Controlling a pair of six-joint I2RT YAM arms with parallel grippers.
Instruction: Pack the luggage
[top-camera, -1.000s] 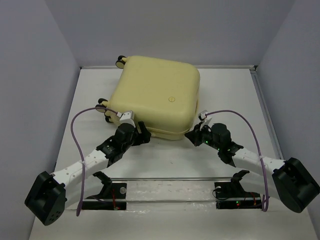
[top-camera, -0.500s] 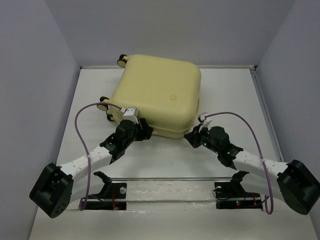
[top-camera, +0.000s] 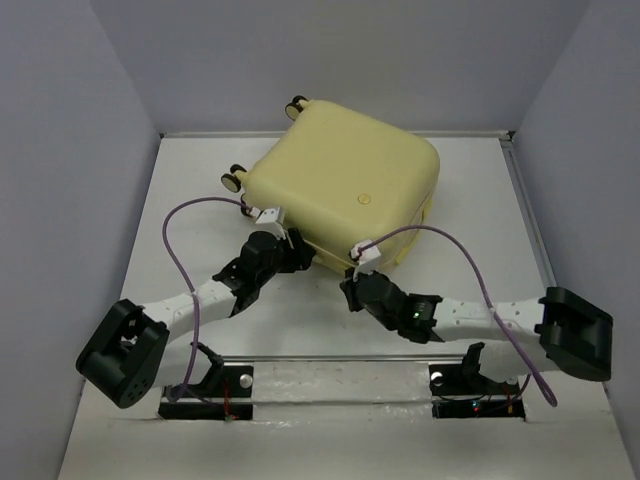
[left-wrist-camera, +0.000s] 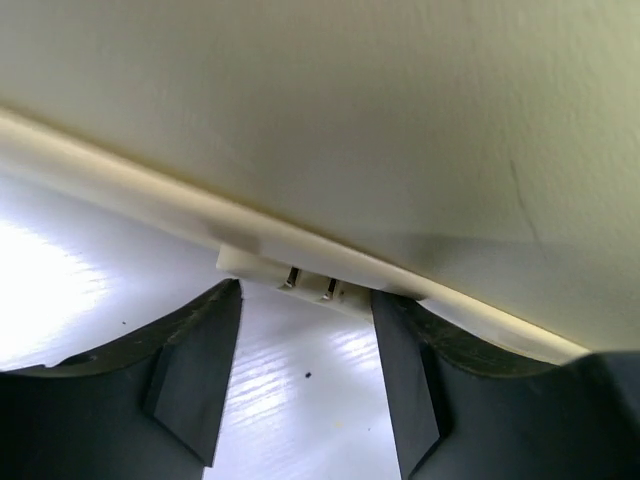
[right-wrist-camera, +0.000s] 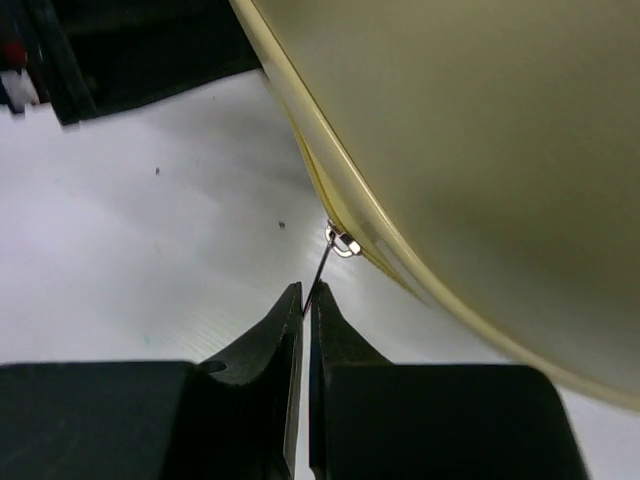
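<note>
you're looking at a white counter (top-camera: 310, 335), glossy enough to throw a bright patch of glare in the left wrist view (left-wrist-camera: 50, 290). plain pale grey-lilac walls box it in: a back wall (top-camera: 340, 60), a left wall (top-camera: 70, 180) and a right wall (top-camera: 590, 150). a thin rail (top-camera: 200, 133) runs along the counter's far edge, and a second rail (top-camera: 525, 210) follows the right side. near the front edge a clear strip (top-camera: 340, 378) lies crosswise. a few dark specks (right-wrist-camera: 157, 171) dot the surface in the wrist views.
</note>
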